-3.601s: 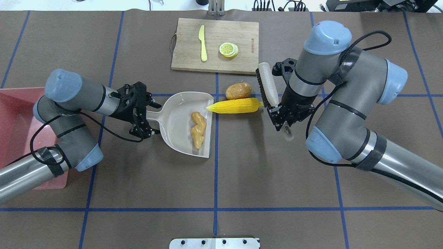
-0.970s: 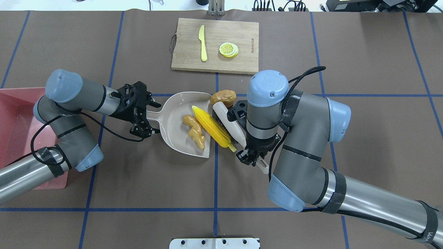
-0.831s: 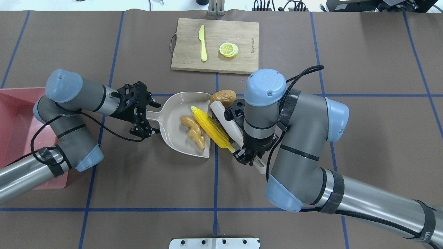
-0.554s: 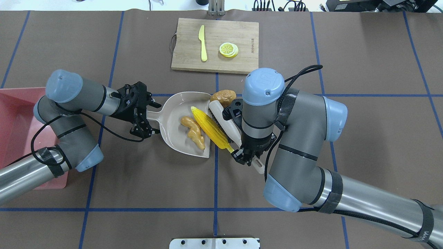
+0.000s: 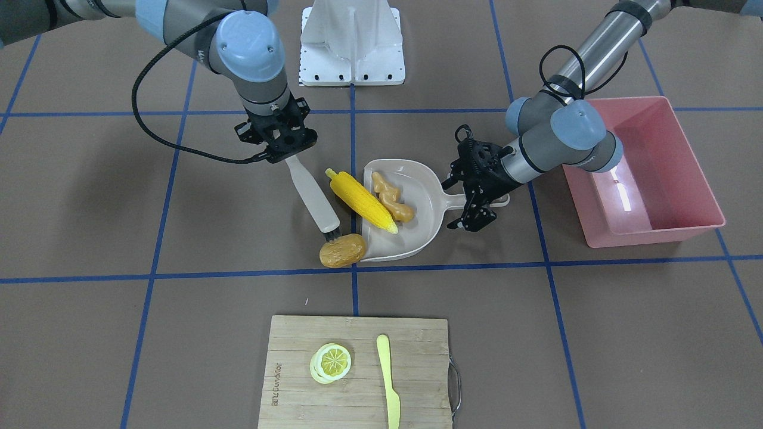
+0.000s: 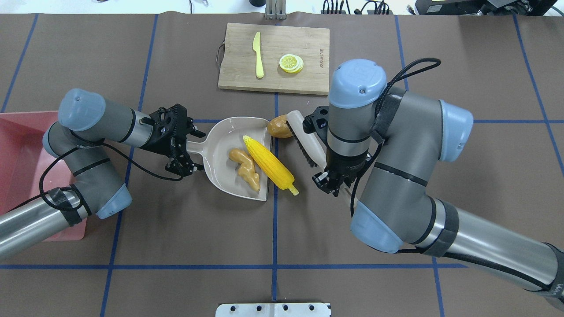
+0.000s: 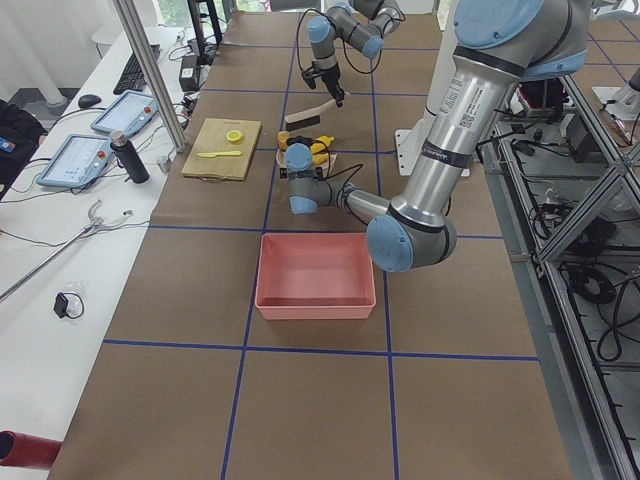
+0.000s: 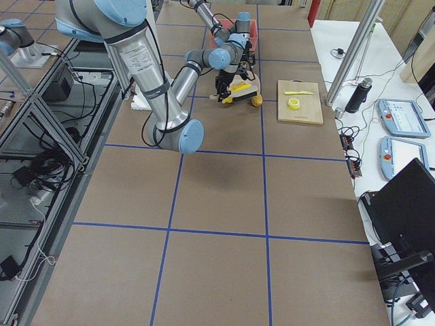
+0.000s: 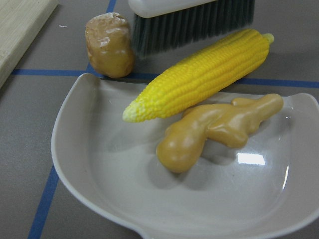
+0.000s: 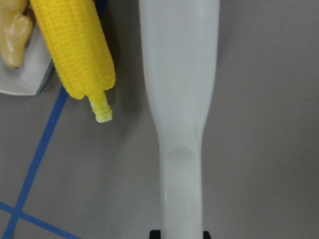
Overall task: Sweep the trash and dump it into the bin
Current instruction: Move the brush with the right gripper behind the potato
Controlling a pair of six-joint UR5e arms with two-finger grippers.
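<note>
Bin (image 6: 20,145): one pink tub at the far left of the surface (image 6: 185,229), partly under the left arm, well apart from the dustpan.
Left gripper (image 6: 193,150): jaws open over the handle of the single beige dustpan (image 6: 222,143), which lies flat with its open lip facing the right arm.
Trash: three pieces (one in the pan, one half in, one out).
Ginger root (image 6: 245,169): wholly inside the pan, near its lip.
Corn cob (image 6: 269,165): lies aslant across the lip, its pointed tip inside beside the ginger and its stalk end out on the surface.
Potato (image 6: 278,127): on the surface, just outside the pan's far corner, against the end of the brush bristles.
Brush (image 6: 304,136): one, white-backed with dark bristles, just beside the corn but not touching it.
Right gripper (image 6: 328,184): jaws closed around the brush handle.
Cutting board (image 6: 308,39): one, at the far edge, carrying one yellow knife (image 6: 257,55) and one stack of lemon slices (image 6: 291,63).
</note>
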